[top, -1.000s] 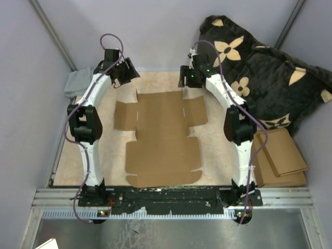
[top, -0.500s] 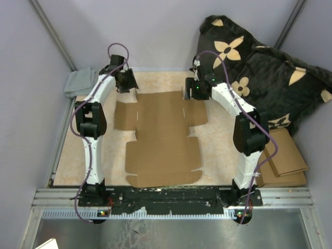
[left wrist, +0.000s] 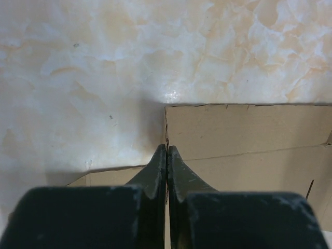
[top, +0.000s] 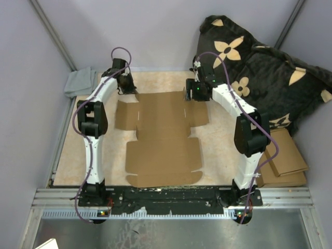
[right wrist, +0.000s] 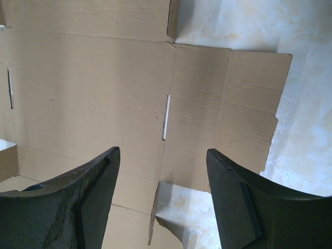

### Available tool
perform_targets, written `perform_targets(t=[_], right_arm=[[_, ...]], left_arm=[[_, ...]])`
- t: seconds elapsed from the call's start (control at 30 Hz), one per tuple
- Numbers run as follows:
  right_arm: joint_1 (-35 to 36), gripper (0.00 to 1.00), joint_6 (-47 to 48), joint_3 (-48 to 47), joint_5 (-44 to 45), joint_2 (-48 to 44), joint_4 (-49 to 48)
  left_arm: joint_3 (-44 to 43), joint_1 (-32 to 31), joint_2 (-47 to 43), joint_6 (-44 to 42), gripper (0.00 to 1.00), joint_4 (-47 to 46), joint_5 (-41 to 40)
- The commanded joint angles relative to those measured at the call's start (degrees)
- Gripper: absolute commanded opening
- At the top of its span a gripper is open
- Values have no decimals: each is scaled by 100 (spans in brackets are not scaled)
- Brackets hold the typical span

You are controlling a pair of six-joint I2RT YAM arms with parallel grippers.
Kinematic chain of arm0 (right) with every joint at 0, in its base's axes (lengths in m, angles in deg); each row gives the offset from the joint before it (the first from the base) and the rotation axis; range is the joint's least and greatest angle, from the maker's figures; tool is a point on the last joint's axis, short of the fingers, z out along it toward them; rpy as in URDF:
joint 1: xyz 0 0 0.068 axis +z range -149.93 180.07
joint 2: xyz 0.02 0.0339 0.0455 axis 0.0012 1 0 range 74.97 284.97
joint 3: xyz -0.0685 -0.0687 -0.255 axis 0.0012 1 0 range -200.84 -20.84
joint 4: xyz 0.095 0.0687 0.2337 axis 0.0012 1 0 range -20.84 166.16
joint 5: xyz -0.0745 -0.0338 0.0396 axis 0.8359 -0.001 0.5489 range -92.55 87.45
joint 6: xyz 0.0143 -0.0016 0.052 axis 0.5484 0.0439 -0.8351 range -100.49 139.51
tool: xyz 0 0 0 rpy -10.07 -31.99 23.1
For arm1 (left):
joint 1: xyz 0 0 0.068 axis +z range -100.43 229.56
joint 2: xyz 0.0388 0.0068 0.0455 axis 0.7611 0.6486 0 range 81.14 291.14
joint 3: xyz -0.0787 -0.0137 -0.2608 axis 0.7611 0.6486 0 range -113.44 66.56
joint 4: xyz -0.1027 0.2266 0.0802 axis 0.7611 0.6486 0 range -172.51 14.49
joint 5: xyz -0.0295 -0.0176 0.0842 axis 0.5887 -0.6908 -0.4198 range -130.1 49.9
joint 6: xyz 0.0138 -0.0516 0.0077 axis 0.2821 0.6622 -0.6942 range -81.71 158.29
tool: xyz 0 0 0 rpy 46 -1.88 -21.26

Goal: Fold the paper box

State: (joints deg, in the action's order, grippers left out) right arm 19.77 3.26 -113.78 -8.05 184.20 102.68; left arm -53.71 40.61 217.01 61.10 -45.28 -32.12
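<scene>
The paper box (top: 163,135) lies flat and unfolded on the marbled table, a brown die-cut sheet with flaps and creases. My left gripper (top: 126,88) is at its far left corner. In the left wrist view its fingers (left wrist: 167,150) are pressed together, tips at the cut edge where the box's (left wrist: 249,135) far panel meets the left flap. I cannot tell whether any cardboard is pinched. My right gripper (top: 191,96) hovers over the far right corner. Its jaws (right wrist: 163,153) stand wide apart above the box (right wrist: 93,93), over a slot and a notch, with nothing between them.
A grey cloth (top: 78,82) lies at the far left corner of the table. A black cushion with tan flowers (top: 259,67) fills the far right. A pile of flat cardboard sheets (top: 280,158) sits right of the right arm. A metal rail (top: 171,199) runs along the near edge.
My left gripper has moved down to the box's far left corner and has shut. My right gripper has moved over the far right corner, still open.
</scene>
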Motion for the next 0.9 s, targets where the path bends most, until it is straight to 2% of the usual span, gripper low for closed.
perform_targets(t=[0.0,0.1,0.4,0.87], right_arm=[[17,68,25,-83,51,-358,-17],[16,68,29,-237,55,-384,208],[16,67,49,-308,180,-919,703],[18,68,200,128,493,-2443,963]], left_arm=[[137,-54,-89,-81,0,-219,248],[691,-62,-596,-98,0,-545,311],[2761,-326,-2734,-299,0,-2410,405],[5535,-1224,-5194,-1441,0,-4696,-855]])
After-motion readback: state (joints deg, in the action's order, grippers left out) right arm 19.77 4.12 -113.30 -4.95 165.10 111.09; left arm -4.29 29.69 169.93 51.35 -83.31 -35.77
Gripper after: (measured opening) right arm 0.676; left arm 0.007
